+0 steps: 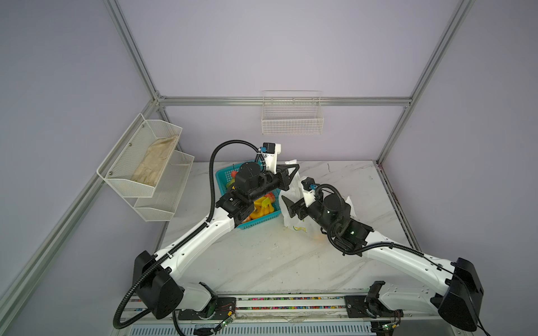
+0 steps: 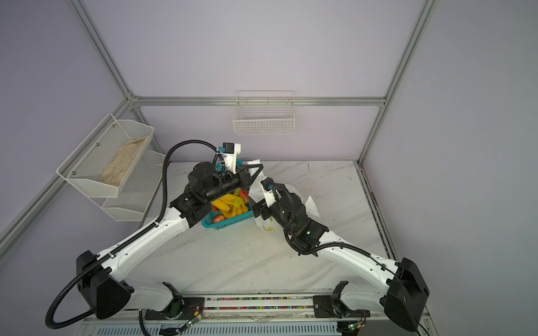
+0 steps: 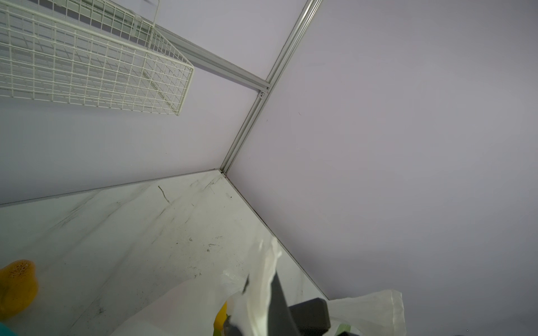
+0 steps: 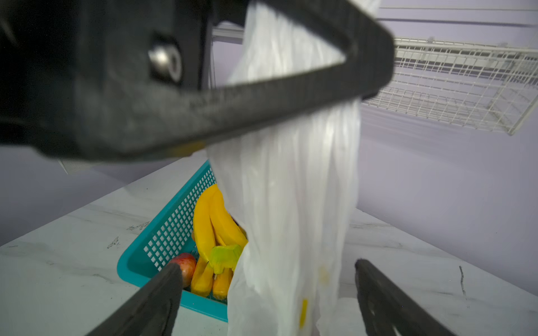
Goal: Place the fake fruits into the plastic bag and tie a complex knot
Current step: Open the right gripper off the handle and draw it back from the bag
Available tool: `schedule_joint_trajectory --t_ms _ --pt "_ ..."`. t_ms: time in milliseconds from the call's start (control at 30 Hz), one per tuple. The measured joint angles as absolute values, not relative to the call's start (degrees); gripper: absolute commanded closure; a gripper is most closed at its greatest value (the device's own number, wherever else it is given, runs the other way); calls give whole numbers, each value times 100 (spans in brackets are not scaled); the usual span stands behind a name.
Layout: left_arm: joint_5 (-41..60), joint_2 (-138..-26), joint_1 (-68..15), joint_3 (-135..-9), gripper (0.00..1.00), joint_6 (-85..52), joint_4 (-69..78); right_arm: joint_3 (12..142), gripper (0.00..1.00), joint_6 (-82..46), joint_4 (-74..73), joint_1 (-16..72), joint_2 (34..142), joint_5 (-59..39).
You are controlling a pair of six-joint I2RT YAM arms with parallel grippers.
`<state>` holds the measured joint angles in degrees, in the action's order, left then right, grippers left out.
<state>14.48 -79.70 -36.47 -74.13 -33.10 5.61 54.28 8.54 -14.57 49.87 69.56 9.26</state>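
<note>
Left gripper (image 1: 297, 168): is clamping tight on the upper end of the plastic bag (image 1: 294, 221) and is holding that end raised above the table (image 1: 262, 261).
Right gripper (image 4: 267, 269): is standing wide apart, one finger on each side of the hanging bag; it is gripping nothing, and neither finger is visibly pressing the plastic.
Plastic bag: is hanging stretched into a narrow, pleated column. Its long axis is running upright, with the top end pointing up into the left gripper. The lower end is resting on the table just beside the teal basket (image 1: 256, 222).
Fake fruits (image 2: 230, 206): are lying in the teal basket, near the bag.
Bananas (image 4: 212, 227): are lying lengthwise in the basket, their green stem end facing the bag.
Apple (image 4: 186, 266): is sitting beside the bananas against the basket wall.
</note>
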Motion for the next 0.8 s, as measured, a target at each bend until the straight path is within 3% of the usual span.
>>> schedule_joint_trajectory --t_ms 433,800 --pt "1251 -7749 -3573 -7384 100 -3188 456 7491 3 1092 1044 4987 6576 650" --pt "1192 -7690 -3562 -7317 100 -3186 266 7461 3 -27 2825 4982 5120 1758"
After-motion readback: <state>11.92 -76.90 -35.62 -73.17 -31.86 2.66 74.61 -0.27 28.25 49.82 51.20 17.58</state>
